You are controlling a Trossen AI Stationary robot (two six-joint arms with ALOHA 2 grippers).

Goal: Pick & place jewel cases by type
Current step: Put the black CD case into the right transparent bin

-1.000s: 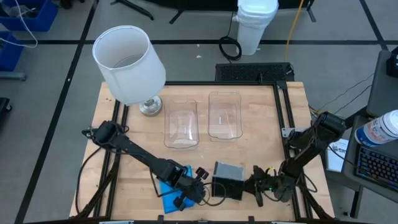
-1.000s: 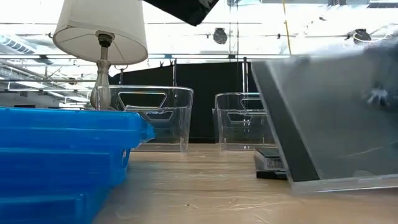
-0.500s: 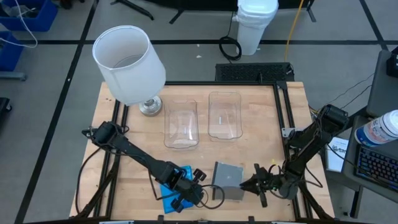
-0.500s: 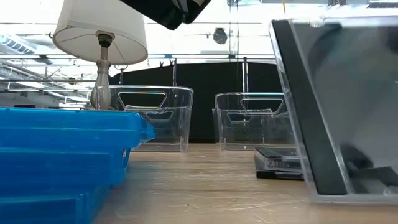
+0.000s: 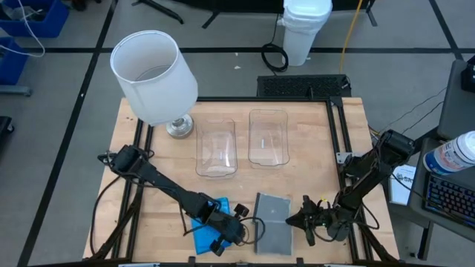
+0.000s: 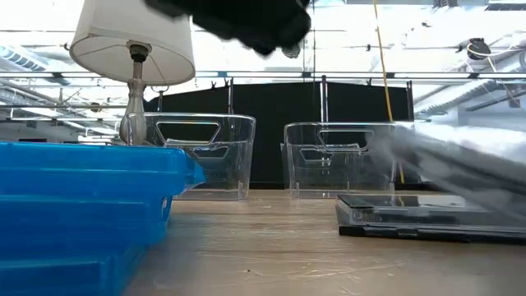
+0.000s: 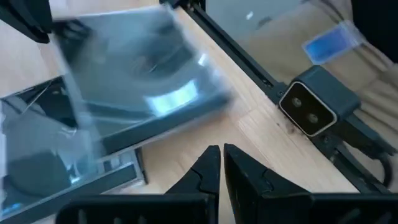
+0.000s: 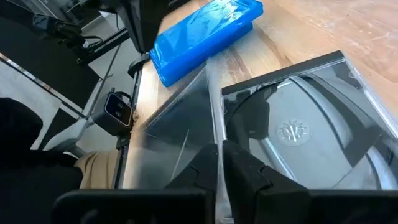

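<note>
A stack of blue jewel cases [image 5: 204, 226] lies at the table's near left. Right of it, one grey jewel case [image 5: 273, 206] lies flat on the wood. A second grey case [image 5: 273, 236] sits at its near side, blurred in motion in the low view [image 6: 460, 156] and both wrist views [image 7: 137, 81]. My left gripper [image 5: 251, 222] is shut, hovering between the blue stack and the grey cases. My right gripper [image 5: 291, 220] is shut at the right edge of the grey cases. In its wrist view the gripper [image 8: 219, 155] is over the seam between them. My right gripper's shut fingertips [image 8: 208, 163] stand over the seam between the flat grey case [image 8: 298, 143] and the blurred one [image 8: 171, 146]. Whether they touch either, I cannot tell. My left gripper touches nothing that shows.
Two clear tubs [image 5: 216, 148] [image 5: 268, 137] stand side by side at mid-table. A lamp with a white shade [image 5: 154, 74] stands at the far left. A small camera box [image 7: 311, 109] sits on the near frame rail. Bare wood lies between tubs and cases.
The grey case that stood steeply tilted on its edge has tipped over toward the table's near edge. It now lies almost flat beside the other grey case, which has stayed put. My left gripper has sunk a little toward the table.
</note>
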